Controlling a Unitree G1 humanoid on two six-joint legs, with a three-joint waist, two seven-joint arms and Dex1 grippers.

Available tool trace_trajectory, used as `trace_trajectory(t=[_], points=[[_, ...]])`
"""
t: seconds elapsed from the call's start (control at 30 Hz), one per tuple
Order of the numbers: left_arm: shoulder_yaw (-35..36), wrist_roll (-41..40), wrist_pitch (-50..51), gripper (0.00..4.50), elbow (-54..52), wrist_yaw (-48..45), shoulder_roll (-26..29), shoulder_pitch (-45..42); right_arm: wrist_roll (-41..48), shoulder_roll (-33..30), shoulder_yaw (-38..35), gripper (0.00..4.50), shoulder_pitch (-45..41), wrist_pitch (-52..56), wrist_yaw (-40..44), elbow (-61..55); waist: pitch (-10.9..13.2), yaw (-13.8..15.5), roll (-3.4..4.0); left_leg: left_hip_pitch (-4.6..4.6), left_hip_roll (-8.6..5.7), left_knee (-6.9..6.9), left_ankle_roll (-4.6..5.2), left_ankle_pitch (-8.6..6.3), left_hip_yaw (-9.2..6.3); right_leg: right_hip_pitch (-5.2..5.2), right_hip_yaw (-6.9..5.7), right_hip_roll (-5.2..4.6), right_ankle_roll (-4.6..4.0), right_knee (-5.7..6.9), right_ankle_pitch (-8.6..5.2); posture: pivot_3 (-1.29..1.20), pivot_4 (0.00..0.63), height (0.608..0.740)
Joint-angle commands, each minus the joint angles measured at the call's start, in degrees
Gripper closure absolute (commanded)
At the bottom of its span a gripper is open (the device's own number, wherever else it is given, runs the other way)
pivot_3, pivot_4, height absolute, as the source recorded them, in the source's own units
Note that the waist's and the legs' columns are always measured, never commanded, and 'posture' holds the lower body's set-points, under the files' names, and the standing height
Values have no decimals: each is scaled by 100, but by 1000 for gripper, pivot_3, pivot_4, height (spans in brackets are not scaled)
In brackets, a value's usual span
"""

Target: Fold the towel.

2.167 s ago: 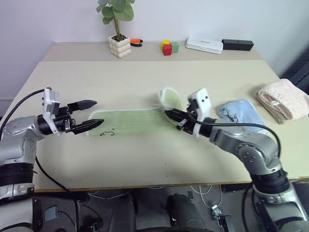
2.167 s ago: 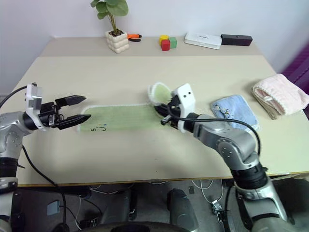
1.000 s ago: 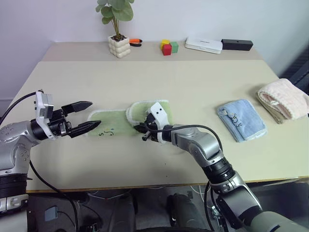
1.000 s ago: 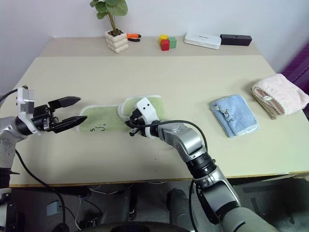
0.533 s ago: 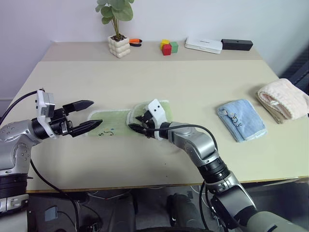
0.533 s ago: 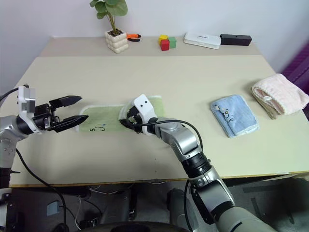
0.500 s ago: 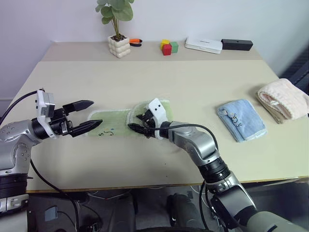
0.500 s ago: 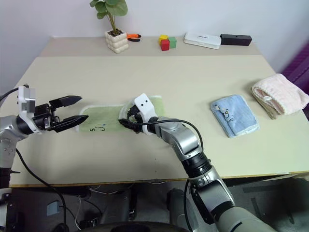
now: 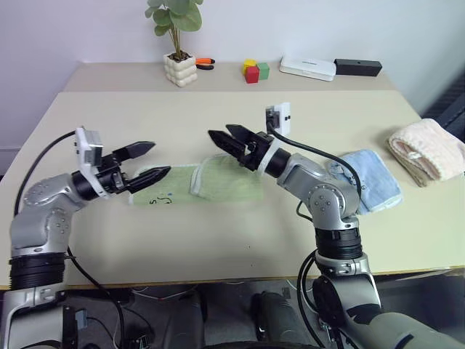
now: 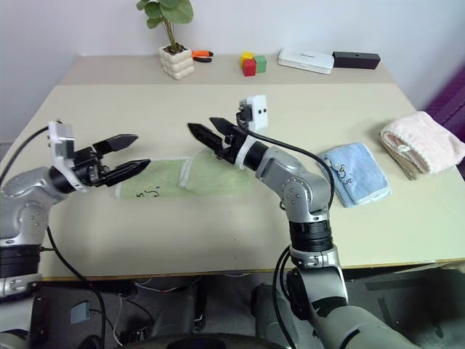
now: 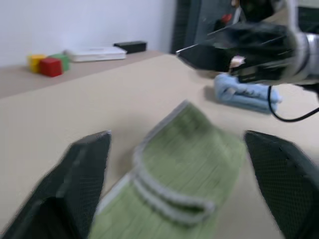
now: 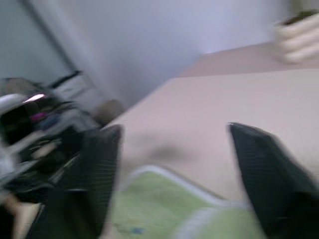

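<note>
A beige table carried the light green towel, partly folded over itself. A light blue folded cloth and a pink-cream folded towel lay to its right. Behind, a raised ledge held a potted plant, coloured blocks, a white box and a black box.

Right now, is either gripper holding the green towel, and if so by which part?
Nothing is held. The right gripper is open above the towel, clear of it; the left gripper is open at its end, gripping nothing.
</note>
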Motion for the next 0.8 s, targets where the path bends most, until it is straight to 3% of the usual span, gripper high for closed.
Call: trace_trajectory(t=[0.03,0.1,0.13,0.3,0.53,0.8], points=[[72,58,-202,790,-53,-47,105,-121,-832,-252,861,3256,281,-815,306,-68,0,-28,1,1,0,-3,0,0,0,-2,0,1,0,1,0,0,150,740],[62,47,-166,790,36,-71,142,-195,-1094,-217,1113,4316,412,-1141,313,79,0,-78,1,0,1,-7,0,0,-3,-3,-1,4,-1,1,-1,0,150,740],[55,67,-205,790,67,-83,151,-223,-1200,-160,1151,4418,418,-1292,268,198,1,-106,1,0,1,-7,0,0,-3,-3,0,4,-1,2,-1,0,150,740],[50,63,-189,790,58,-122,174,-262,-1533,230,1073,4418,196,-1964,-44,975,1,-124,1,-1,1,-1,0,0,-2,-2,0,3,1,3,0,0,150,740],[215,-11,-133,790,-27,-250,412,-57,-2314,239,1267,4418,198,-3276,-90,2185,2,-121,2,0,0,-1,0,0,-1,0,0,0,1,1,0,0,150,740],[288,-160,23,790,-147,-224,511,125,-2690,505,1424,4418,449,-3914,-101,3036,1,-126,0,1,1,-2,0,0,-2,0,0,0,1,3,0,0,150,740]])
